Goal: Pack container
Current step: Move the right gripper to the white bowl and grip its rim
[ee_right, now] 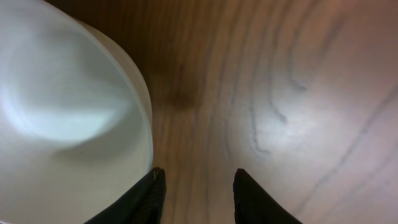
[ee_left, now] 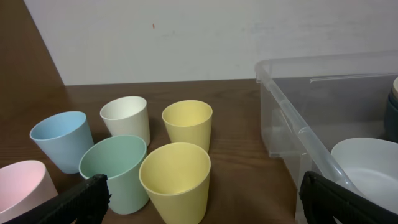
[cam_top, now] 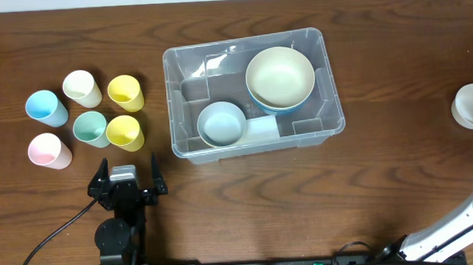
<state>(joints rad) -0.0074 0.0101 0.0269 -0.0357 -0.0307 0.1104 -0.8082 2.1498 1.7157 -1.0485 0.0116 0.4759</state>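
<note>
The clear container (cam_top: 255, 140) stands mid-table. Inside it a cream bowl (cam_top: 280, 75) rests on a blue one, and a pale blue bowl (cam_top: 221, 123) sits at the front left. A white bowl (cam_top: 472, 105) lies on the table at the far right edge. In the right wrist view my right gripper (ee_right: 198, 186) is open over bare wood, its left finger (ee_right: 149, 193) at the rim of the white bowl (ee_right: 62, 112). My left gripper (cam_top: 128, 180) stands wide open and empty near the front edge. It faces the cups, with the container's wall (ee_left: 298, 134) on its right.
Several pastel cups stand in a cluster at the left: blue (cam_top: 42, 108), cream (cam_top: 82, 88), two yellow (cam_top: 126, 93) (cam_top: 125, 132), green (cam_top: 90, 129) and pink (cam_top: 47, 150). My right arm (cam_top: 460, 222) comes in from the bottom right corner.
</note>
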